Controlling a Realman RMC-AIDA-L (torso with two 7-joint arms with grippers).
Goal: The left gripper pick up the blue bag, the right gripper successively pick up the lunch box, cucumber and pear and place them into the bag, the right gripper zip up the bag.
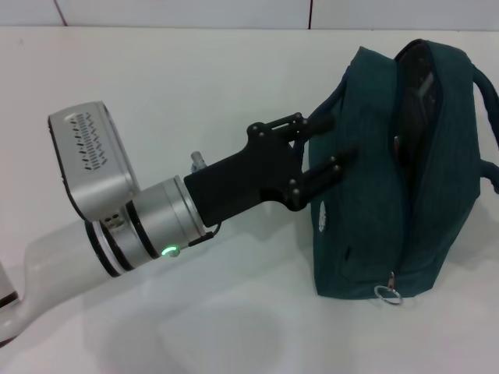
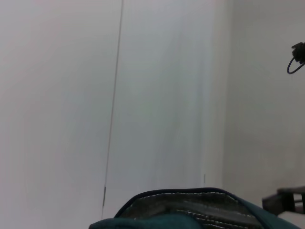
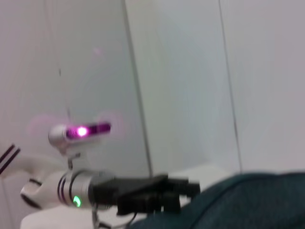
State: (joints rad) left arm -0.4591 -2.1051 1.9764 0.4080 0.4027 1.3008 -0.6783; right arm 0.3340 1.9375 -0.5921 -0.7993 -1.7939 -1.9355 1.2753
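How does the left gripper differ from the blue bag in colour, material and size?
The left gripper is black and rigid, studded with screws; the blue bag is teal and soft fabric. The gripper is slim; the bag is far bulkier. They meet at the bag's side, above the white table.

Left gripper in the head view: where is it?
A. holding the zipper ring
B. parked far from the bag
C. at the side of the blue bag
C: the left gripper reaches against the blue bag's side; the zipper ring hangs free below.
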